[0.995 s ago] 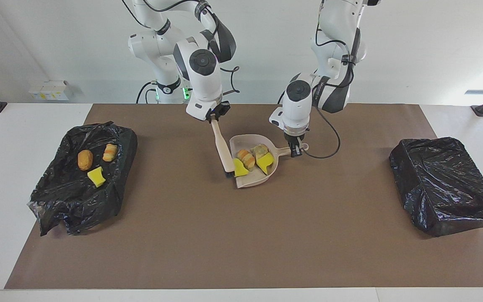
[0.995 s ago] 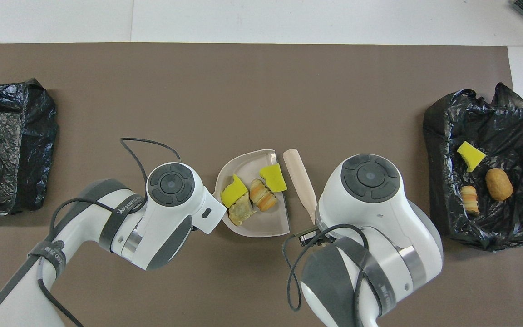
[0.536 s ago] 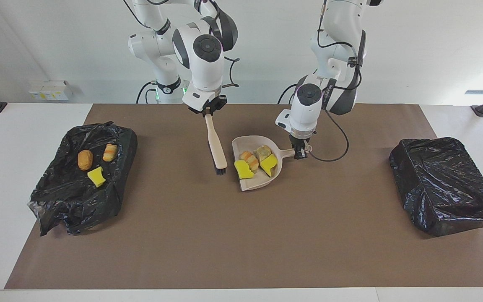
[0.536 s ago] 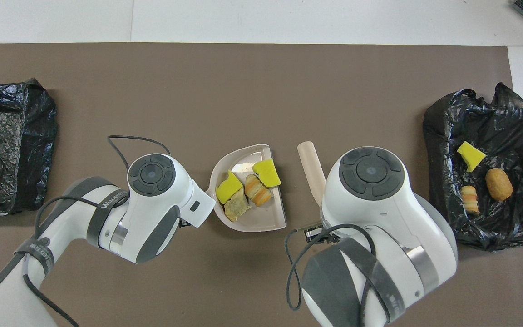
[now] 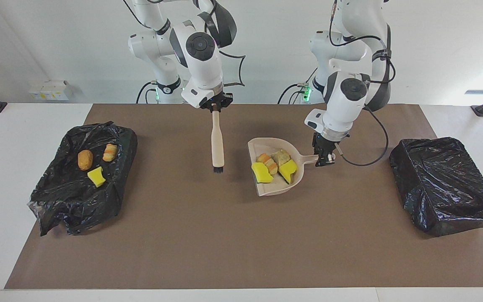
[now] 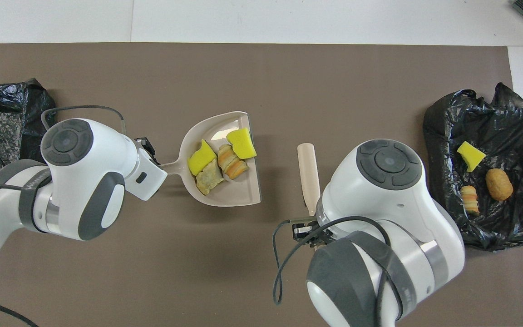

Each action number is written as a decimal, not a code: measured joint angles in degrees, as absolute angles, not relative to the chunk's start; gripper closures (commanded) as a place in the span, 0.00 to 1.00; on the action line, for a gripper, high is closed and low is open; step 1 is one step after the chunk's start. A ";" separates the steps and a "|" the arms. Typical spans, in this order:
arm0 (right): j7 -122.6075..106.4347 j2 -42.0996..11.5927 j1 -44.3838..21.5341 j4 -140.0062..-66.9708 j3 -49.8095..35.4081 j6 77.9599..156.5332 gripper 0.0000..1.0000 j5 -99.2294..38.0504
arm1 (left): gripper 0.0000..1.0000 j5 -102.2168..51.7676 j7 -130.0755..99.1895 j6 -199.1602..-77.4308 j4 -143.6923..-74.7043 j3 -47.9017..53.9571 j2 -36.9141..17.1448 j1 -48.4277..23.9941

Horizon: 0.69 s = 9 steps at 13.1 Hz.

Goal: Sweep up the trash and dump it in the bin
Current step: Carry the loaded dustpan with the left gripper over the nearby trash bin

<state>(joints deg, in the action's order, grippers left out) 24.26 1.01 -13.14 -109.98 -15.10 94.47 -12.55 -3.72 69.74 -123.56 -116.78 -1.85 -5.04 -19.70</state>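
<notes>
Read in the facing view, the left tool [image 5: 323, 159] was clamped on the handle of the dustpan [image 5: 273, 188]. The pan appeared to be raised just off the surface [image 5: 224, 243]. Four pieces of trash [image 5: 273, 167] sat inside it, and three more scraps [image 5: 97, 161] lay in the open black bag [image 5: 69, 201] at the right arm's end.

The pan's long axis ran roughly 3 to 9 o'clock, with the handle at 3 and the open lip toward 8. The other black bag [image 5: 442, 180] lay at 3 o'clock from the pan, on the handle side and well apart. The bag holding scraps lay at 9 o'clock, on the lip side and farther off. The left arm was the nearer one to the 3 o'clock bag. Tipping there would probably need the pan turned so its lip led.

The right tool [image 5: 215, 108] was closed on the top of the brush [image 5: 217, 142], which hung bristles-down.

A second before, the brush head was at the pan's lip, touching a yellow piece. Since then the brush had swung clear to upright, and the pan had travelled toward 3 o'clock with its load intact.
</notes>
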 measured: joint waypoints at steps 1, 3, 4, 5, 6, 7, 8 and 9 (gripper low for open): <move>25.17 0.98 -13.27 -110.48 -15.21 95.95 1.00 -13.27 | 1.00 -4.52 71.86 -120.94 -114.48 -1.90 -4.88 -17.97; 28.62 0.85 -14.89 -112.69 -15.46 100.17 1.00 -14.98 | 1.00 -6.59 76.71 -115.35 -109.26 -1.97 -4.83 -14.11; 30.63 0.67 -16.42 -113.88 -15.54 102.14 1.00 -15.27 | 1.00 -7.17 79.29 -113.00 -106.98 -2.01 -4.87 -11.95; 32.84 0.33 -18.36 -115.22 -15.62 104.77 1.00 -15.40 | 1.00 -7.38 81.83 -110.89 -104.95 -2.01 -5.02 -9.45; 35.12 -0.20 -20.54 -116.57 -15.72 108.12 1.00 -15.42 | 1.00 -7.50 84.81 -109.04 -103.17 -2.03 -5.22 -6.65; 36.84 -0.84 -22.30 -117.54 -15.77 110.73 1.00 -15.42 | 1.00 -7.54 87.83 -107.65 -101.80 -2.06 -5.43 -4.00; 37.93 -1.59 -23.60 -118.12 -15.82 112.62 1.00 -15.42 | 1.00 -7.56 90.89 -106.17 -100.43 -2.10 -5.78 -1.37; 38.51 -2.41 -24.40 -118.40 -15.85 114.19 1.00 -15.43 | 1.00 -7.55 93.75 -104.85 -99.00 -2.12 -6.36 1.07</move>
